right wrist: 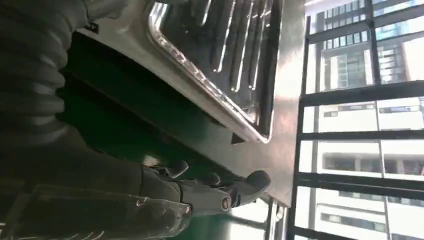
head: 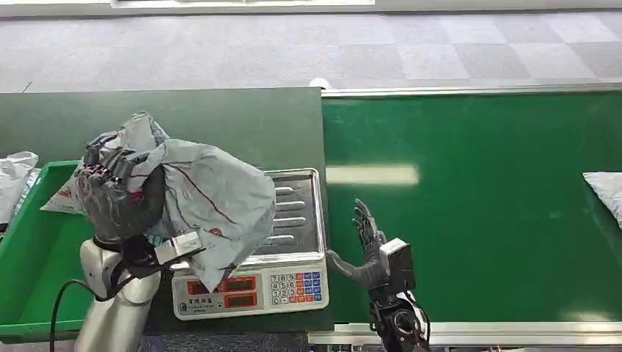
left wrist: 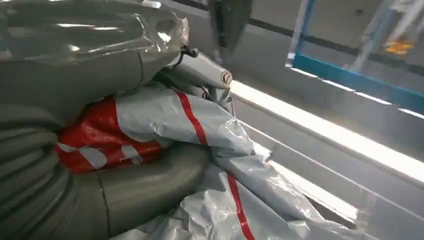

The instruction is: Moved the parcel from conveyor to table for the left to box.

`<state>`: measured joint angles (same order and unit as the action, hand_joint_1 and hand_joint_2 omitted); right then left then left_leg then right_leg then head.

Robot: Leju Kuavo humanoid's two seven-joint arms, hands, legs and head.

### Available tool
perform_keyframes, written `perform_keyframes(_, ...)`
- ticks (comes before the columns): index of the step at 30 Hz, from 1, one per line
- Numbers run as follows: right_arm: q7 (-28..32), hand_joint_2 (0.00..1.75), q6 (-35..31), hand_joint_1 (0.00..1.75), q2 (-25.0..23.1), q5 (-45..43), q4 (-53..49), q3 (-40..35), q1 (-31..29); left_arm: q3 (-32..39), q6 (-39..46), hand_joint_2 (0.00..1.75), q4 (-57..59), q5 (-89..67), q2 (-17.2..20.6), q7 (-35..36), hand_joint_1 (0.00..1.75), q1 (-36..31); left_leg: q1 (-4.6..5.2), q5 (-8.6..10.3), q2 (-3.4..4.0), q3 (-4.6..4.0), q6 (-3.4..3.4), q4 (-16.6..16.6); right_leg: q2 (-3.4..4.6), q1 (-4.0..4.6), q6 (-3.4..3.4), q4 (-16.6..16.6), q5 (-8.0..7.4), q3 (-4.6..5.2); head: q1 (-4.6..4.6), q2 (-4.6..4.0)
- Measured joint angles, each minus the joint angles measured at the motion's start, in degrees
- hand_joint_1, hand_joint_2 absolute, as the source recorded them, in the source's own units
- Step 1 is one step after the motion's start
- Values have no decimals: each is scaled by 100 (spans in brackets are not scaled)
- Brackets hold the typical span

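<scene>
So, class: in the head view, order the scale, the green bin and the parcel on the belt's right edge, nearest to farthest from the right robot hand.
From the right robot hand:
1. Scale, just to its left.
2. Parcel on the belt, far right.
3. Green bin, far left.

This is looking like a parcel-sorting station in a logistics hall or a test floor set up as one. A wide green conveyor belt (head: 469, 205) with a metal edge rail is filling the right half of the head view. At lower centre an electronic weighing scale (head: 293, 227) with a steel pan and red digit display is sitting on a dark green table (head: 220, 117). A green plastic bin (head: 33, 249) is standing at lower left. Grey plastic mailing bags are lying about, one (head: 605, 187) at the right edge. Grey carpet tiles (head: 293, 44) are covering the floor across the top.
</scene>
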<state>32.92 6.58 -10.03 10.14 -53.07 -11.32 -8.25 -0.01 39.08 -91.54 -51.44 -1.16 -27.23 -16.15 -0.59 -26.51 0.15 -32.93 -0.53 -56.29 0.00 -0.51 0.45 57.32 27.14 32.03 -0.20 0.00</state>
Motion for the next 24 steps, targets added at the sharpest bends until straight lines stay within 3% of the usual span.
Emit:
perform_keyframes(11,20,175,-24,0,81,-147,256,193,222,1503,-70,175,1258,698,704,842,175,-490,-1,-1,16,-6,-2,1,8,1,-3,1,3,12,2,0)
perform_keyframes(18,0,175,-61,0,81,-227,326,193,236,2082,-66,175,2062,908,1008,912,171,-681,-1,-1,12,-8,-2,1,6,1,-3,1,3,12,2,0)
perform_keyframes(19,-9,175,-72,0,77,-247,328,190,236,2148,-63,175,2160,906,1028,931,155,-708,-1,-1,13,-9,-2,1,6,1,-3,1,3,12,4,0)
perform_keyframes(20,-28,175,-87,0,77,-260,328,193,238,2215,-63,175,2249,983,1056,897,3,-729,-1,-1,15,-9,-2,1,7,1,-4,1,3,13,2,0)
perform_keyframes(24,-96,175,-125,0,79,-284,313,204,294,2454,-228,175,2418,1835,1102,89,3,-745,-1,-1,17,-9,-2,1,10,1,-4,1,3,15,4,0)
